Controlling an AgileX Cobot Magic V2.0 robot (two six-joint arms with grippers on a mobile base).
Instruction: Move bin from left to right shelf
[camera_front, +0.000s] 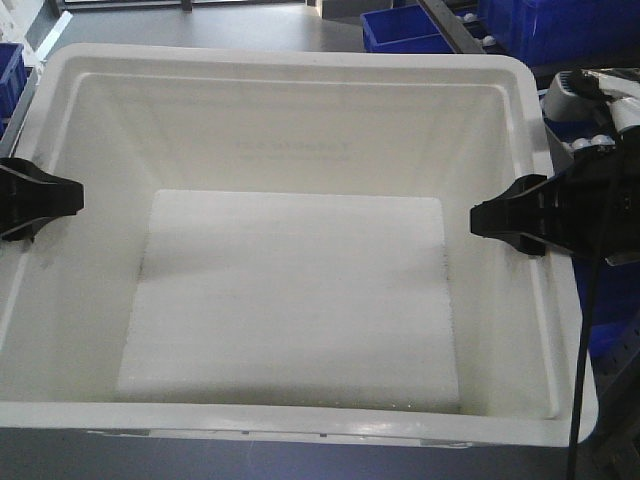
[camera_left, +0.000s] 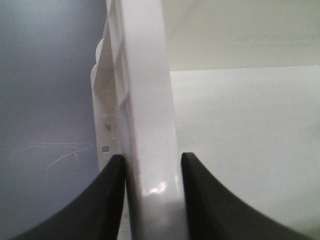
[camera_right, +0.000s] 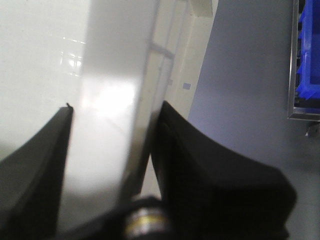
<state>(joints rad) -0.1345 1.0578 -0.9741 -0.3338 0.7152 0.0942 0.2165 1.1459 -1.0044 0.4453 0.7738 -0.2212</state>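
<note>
- Bin (camera_front: 290, 58): one white tote, empty. It fills nearly the whole front view, with its open top toward the camera.
- Left gripper (camera_left: 152, 162): one, at the middle left edge of the front view. In its wrist view the two black fingers straddle the bin's thick left rim and press on both sides, so it is clamped on the bin.
- Right gripper (camera_right: 115, 107): one, at the middle right of the front view. Its wrist view shows a finger on each side of the right rim, so it also grips the bin.
- Progress, as a judgement: the pick-up looks done. Grey floor shows beside the wall in both wrist views and no rack shows under the bin, so it seems to be carried between the arms, mid-transfer.
- Left to do: bring the bin to the right shelf, set it in a lane and let go with both grippers.
- Metal rail (camera_front: 455, 30): one slanting rail with small white rollers, upper right of the front view. It is possibly part of the right shelf and lies apart from the bin.
- Blue bins (camera_front: 400, 30): at least two at the top right, with blue slivers at the upper left and right edges. An exact count cannot be told.
</note>
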